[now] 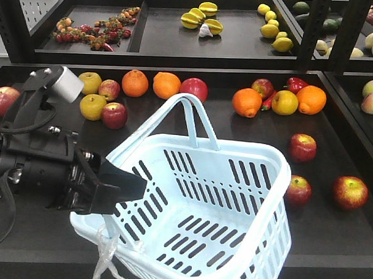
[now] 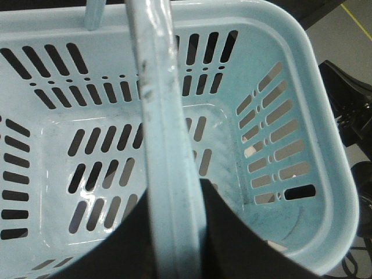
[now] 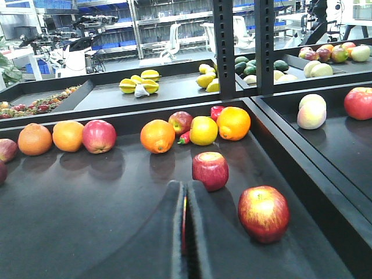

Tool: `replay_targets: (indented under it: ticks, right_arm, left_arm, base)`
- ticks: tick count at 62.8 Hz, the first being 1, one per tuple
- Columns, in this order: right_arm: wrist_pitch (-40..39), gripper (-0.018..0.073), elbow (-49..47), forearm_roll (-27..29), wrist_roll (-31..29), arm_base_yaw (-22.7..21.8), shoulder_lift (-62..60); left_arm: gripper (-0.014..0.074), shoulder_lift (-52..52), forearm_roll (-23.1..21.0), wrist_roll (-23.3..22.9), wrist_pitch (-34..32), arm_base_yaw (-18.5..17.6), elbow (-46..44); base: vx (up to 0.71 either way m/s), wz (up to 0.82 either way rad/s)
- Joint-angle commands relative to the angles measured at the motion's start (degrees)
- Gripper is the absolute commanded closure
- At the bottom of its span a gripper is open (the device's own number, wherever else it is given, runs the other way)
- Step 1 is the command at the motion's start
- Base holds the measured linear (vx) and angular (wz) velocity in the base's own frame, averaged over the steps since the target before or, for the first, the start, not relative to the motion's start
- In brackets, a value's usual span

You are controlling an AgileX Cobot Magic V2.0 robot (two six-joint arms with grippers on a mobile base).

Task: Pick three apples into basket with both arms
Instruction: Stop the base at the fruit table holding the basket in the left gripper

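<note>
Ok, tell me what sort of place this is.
Probably a mock grocery produce section inside a lab or warehouse: black tiered display shelves with loose apples and oranges, a pale blue shopping basket, and storage racks holding blue bins behind.

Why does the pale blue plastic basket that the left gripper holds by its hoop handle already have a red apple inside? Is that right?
Not quite. The pale blue plastic basket is empty: the left wrist view shows only its bare slotted bottom. The left gripper does hold it by its hoop handle.
</note>
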Motion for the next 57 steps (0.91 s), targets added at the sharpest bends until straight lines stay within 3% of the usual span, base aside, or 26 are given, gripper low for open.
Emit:
replay_targets:
  ticks: [1,57]
  right_arm:
    - [-4.49,0.0564,0.73,-0.34,-0.69,-0.23,-0.59]
    - [-4.49,0.0564,0.73,-0.34,-0.69,-0.23,-0.59]
  left_arm:
    - [0.0603,-1.42,-3.34,-0.09,-3.26,-0.25,-1.68]
    - [0.0603,-1.42,-3.34,-0.09,-3.26,-0.25,-1.68]
  base:
    - [0.07,0.00]
    - [0.07,0.01]
